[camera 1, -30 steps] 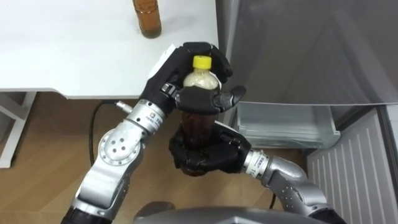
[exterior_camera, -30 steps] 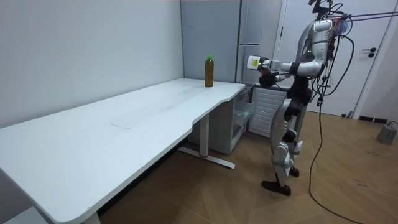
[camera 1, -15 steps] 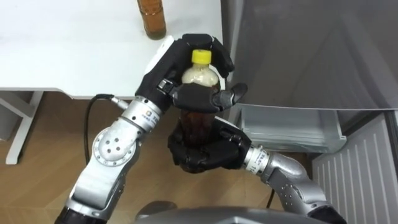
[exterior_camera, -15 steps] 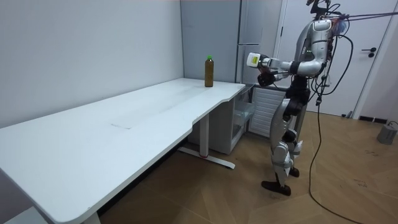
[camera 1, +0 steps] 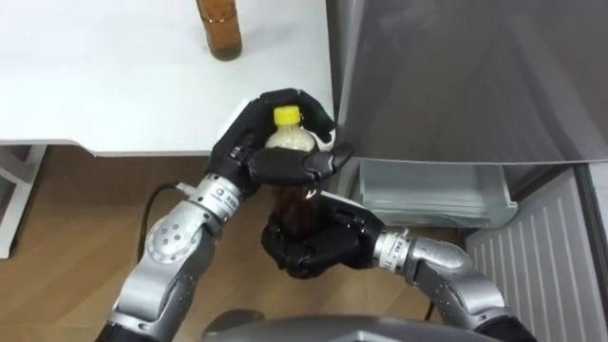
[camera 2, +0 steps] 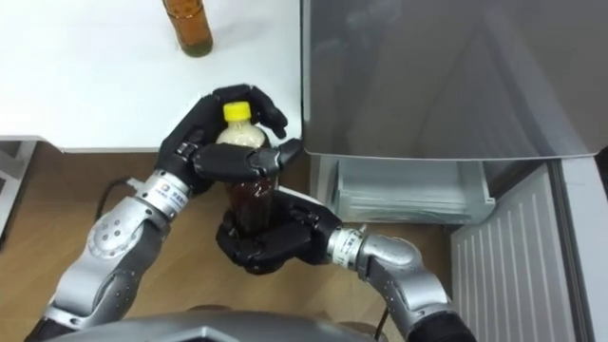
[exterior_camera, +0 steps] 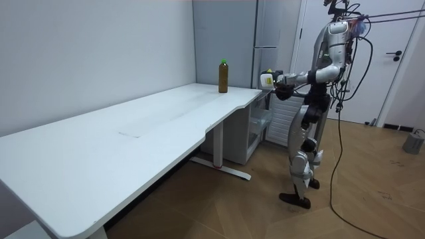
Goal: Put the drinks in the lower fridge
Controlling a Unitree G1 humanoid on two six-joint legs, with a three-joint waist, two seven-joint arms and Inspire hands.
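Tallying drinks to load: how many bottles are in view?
2: one yellow-capped bottle held between left robot hand and right robot hand; one green-capped bottle standing on the white table. Others possibly hidden.

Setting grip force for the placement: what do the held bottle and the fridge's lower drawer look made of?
The bottle is probably thin clear plastic with a glossy finish, since the dark drink shows through its wall. Its yellow cap looks like opaque plastic. The drawer appears to be pale, translucent, frosted plastic, with ridged shapes showing faintly through its front.
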